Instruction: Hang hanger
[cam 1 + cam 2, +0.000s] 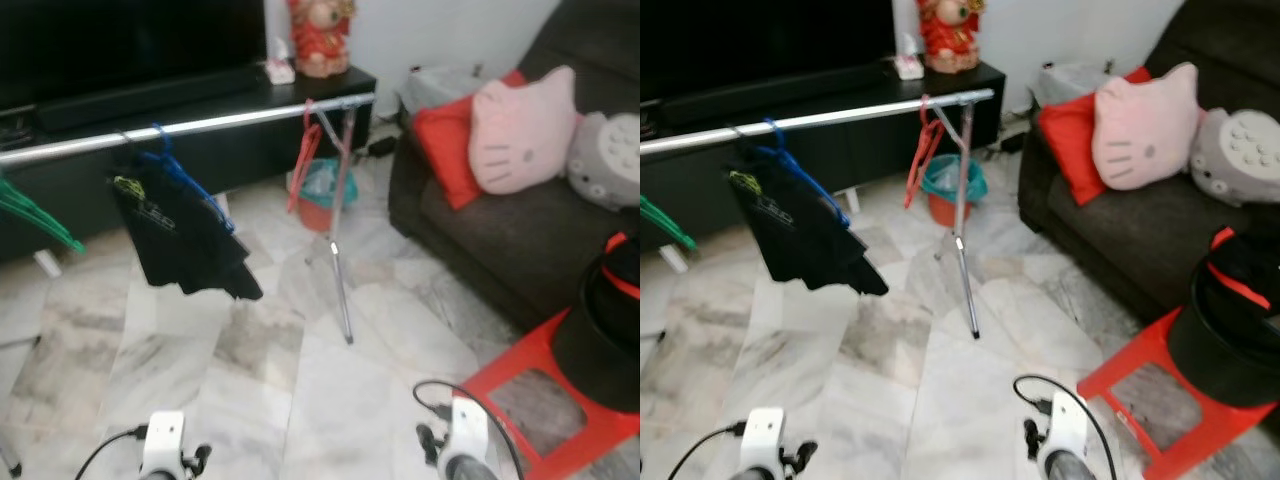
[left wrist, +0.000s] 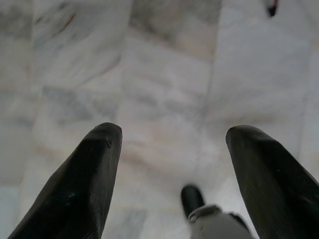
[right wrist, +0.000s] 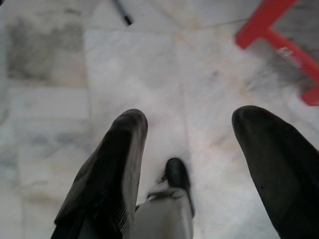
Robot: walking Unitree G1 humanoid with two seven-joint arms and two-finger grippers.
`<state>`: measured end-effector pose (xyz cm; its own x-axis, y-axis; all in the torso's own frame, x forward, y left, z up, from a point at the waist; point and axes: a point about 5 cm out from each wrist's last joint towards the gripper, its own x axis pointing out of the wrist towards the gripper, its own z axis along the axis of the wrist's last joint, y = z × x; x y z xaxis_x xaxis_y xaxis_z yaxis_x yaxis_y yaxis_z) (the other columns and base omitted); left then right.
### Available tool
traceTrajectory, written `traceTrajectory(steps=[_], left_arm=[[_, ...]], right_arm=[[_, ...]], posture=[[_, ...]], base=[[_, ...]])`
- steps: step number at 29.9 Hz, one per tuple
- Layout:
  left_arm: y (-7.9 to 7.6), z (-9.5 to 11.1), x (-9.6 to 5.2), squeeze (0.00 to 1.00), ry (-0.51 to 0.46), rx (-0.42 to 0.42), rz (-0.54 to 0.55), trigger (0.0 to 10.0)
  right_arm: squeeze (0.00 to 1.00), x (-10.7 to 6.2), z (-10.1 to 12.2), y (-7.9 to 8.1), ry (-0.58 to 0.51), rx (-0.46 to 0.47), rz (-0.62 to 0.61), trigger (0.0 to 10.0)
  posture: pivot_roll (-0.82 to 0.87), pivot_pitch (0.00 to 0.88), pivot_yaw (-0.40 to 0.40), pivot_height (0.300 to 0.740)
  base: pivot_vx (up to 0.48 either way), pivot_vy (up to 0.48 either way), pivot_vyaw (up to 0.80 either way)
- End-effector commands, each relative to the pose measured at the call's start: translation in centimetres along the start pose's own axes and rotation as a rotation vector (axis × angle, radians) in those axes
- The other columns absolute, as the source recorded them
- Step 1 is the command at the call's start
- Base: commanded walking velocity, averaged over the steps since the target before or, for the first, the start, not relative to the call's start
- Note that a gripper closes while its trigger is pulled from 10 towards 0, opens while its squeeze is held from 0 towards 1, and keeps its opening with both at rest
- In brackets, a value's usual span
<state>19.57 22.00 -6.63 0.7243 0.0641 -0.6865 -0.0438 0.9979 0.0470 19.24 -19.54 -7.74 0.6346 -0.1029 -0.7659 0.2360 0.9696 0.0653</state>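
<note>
At the right edge of the frame a black round basket sits on a red plastic stool; its contents cannot be made out. A red pail lined with a teal bag stands upper centre. The red plastic hanger hangs near the right end of the horizontal silver rail, long axis slanting steeply down. The left gripper and right gripper hang spread and empty above the marble floor.
</note>
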Motion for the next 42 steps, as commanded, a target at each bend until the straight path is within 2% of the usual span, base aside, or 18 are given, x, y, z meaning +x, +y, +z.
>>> traceTrajectory(steps=[1, 42], left_arm=[[0.31, -0.70, -0.29, 0.00, 0.015, -0.007, 0.000, 10.0], [0.18, -0.50, -0.22, 0.00, 0.009, 0.007, -0.011, 10.0]], right_arm=[[0.00, 0.09, 0.38, 0.58, -0.018, 0.002, 0.014, 10.0], [0.00, 0.08, 0.38, 0.67, -0.025, 0.009, 0.020, 10.0]], posture=[[-0.02, 0.000, -0.011, 0.740], [-0.02, 0.000, -0.013, 0.740]], base=[[0.000, 0.000, -0.63], [0.000, 0.000, -0.62]])
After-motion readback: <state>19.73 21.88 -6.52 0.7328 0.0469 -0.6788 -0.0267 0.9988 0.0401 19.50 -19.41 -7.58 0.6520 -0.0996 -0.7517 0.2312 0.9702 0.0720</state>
